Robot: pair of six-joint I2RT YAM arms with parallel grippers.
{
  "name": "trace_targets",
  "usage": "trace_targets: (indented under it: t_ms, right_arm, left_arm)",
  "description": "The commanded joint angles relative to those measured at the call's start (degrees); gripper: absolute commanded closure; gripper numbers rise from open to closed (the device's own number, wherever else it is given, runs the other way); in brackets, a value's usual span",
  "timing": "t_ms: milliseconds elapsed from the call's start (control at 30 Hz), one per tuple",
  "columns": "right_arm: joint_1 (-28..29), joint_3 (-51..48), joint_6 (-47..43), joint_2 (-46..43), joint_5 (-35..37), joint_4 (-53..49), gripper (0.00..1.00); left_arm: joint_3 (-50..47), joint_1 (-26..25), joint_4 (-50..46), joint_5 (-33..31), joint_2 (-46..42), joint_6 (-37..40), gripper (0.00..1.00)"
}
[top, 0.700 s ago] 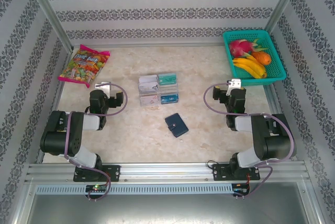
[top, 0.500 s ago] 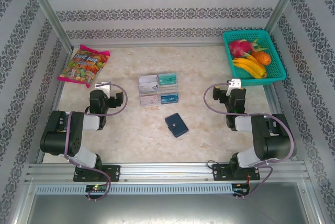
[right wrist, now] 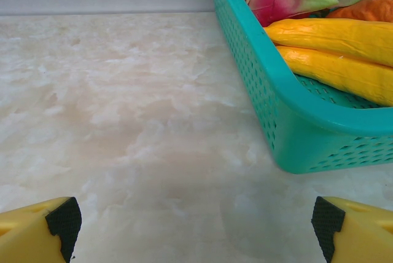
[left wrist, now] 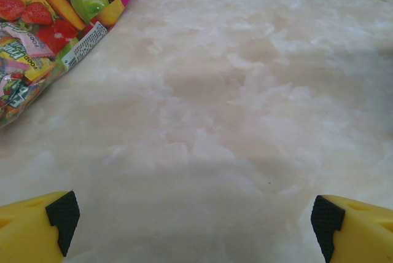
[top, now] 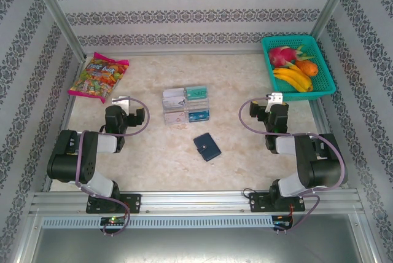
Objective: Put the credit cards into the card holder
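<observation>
Top external: puts thin white-and-teal plastic credit cards point(top: 174, 97) nearer left gripper point(top: 127, 112), closed navy bi-fold card holder point(top: 207, 147) nearer right gripper point(top: 271, 107); both finger pairs spread, empty.

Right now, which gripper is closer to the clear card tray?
Left. The left gripper sits just left of the clear card tray; the right gripper is farther on its right, by the green basket.
</observation>
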Motion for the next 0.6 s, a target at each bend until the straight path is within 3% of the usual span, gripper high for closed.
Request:
trace_targets:
  t_ms: [0, 400, 467, 567]
  right_arm:
    - [-0.4, 1.1, -0.3, 0.4, 0.1, 1.4, 0.02]
    - [-0.3, 1.1, -0.3, 0.3, 0.2, 1.4, 0.02]
    - [-0.2, 2.5, -0.5, -2.3, 0.4, -2.2, 0.02]
    - [-0.4, 10.1, 0.7, -9.7, 1.2, -21.9, 0.02]
  left_arm:
    - [1.1, 0.5, 2.5, 0.0, 0.5, 0.5, 0.01]
    - [0.9, 0.5, 3.0, -0.1, 0.3, 0.5, 0.01]
    - [3.3, 0.5, -4.7, -2.9, -3.6, -0.6, 0.01]
    - [14.2, 0.8, -27.7, -10.0, -8.8, -5.9, 0.01]
